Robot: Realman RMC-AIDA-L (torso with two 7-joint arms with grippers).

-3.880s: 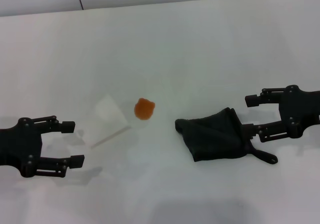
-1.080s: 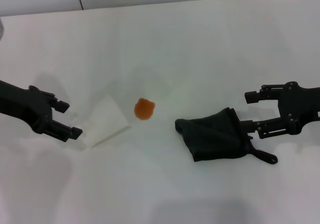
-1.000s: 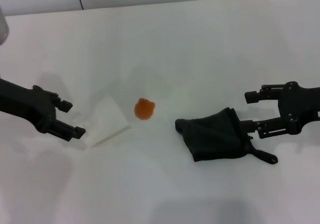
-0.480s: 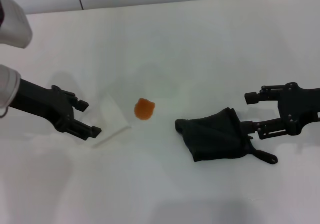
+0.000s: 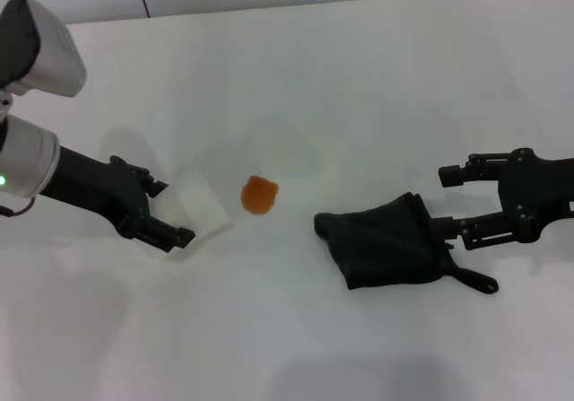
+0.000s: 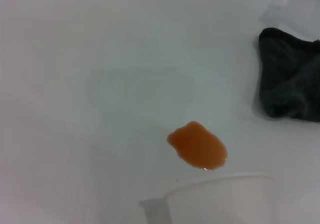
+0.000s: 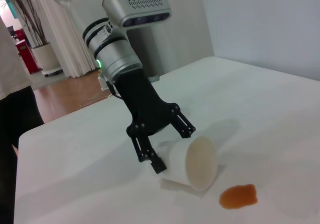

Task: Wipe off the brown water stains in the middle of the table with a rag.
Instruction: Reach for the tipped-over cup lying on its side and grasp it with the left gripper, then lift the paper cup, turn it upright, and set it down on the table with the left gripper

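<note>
Your left hand (image 5: 167, 213) has its fingers spread apart around the base end of a white paper cup (image 5: 202, 202) lying on its side on the desk (image 5: 359, 87); in the right wrist view the fingers (image 7: 186, 124) straddle the cup (image 7: 192, 162) but do not look closed on it. Your right hand (image 5: 448, 202) sits at the far right, fingers apart, at the edge of the rag (image 5: 386, 241), one finger close to the cloth's right side, not clamped on it.

The brown water stains (image 5: 259, 194) are a single small orange-brown blob near the desk's middle, just beside the cup's open mouth and between the cup and the rag. From the left wrist view the blob (image 6: 197, 145) lies right at the cup rim (image 6: 220, 196), with the rag (image 6: 290, 81) well apart beyond it.

The rag is soft, light and bunched in folds, so expect it to sag and drag instead of holding a shape. Pinch a thick fold near its right side, not the thin loop tail (image 5: 475, 280), which would let the body trail loose. The liquid will likely smear on the smooth surface, so press the bunched cloth down flat as you sweep. The cup is light and likely to roll; mind it near the stain.
</note>
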